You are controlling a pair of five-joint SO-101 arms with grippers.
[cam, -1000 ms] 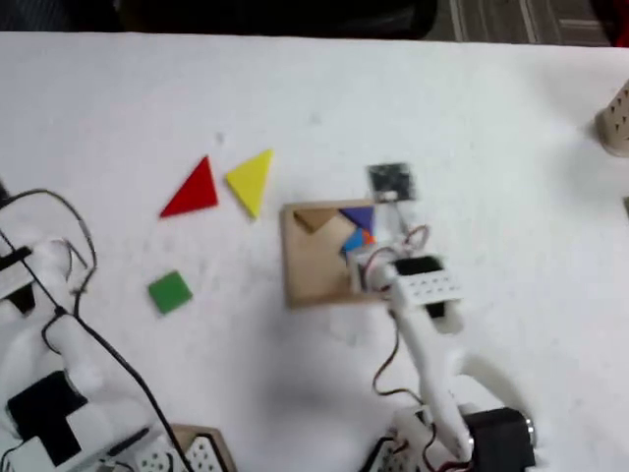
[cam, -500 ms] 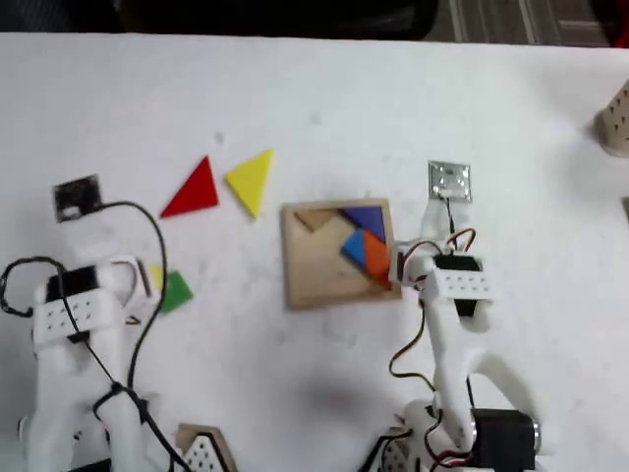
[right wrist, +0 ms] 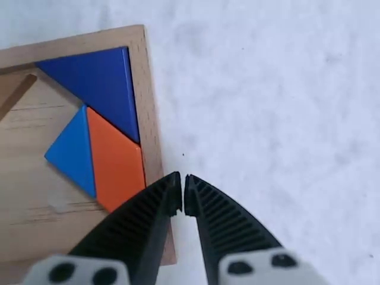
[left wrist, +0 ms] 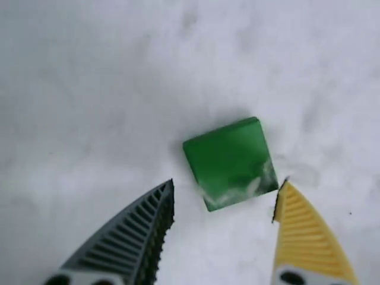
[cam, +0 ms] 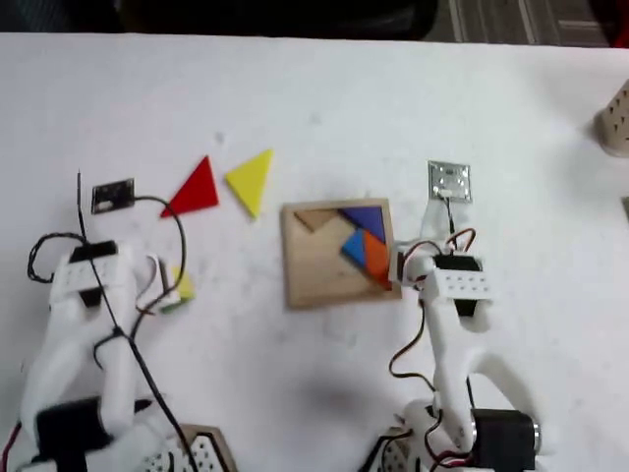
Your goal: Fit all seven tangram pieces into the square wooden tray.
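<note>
The green square [left wrist: 230,160] is being framed just ahead of the left end effector [left wrist: 225,185], wide open and empty, while the right end effector [right wrist: 183,193] is being held shut, empty, at the tray [right wrist: 142,89].

white tbl cover [cam: 511,88] | beige perforated obj [cam: 616,120] on tbl | dark bkgd [cam: 275,14] behind

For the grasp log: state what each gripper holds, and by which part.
Nothing is held. The left gripper is open at the green square, not gripping it; the right gripper is shut and empty beside the tray.
</note>
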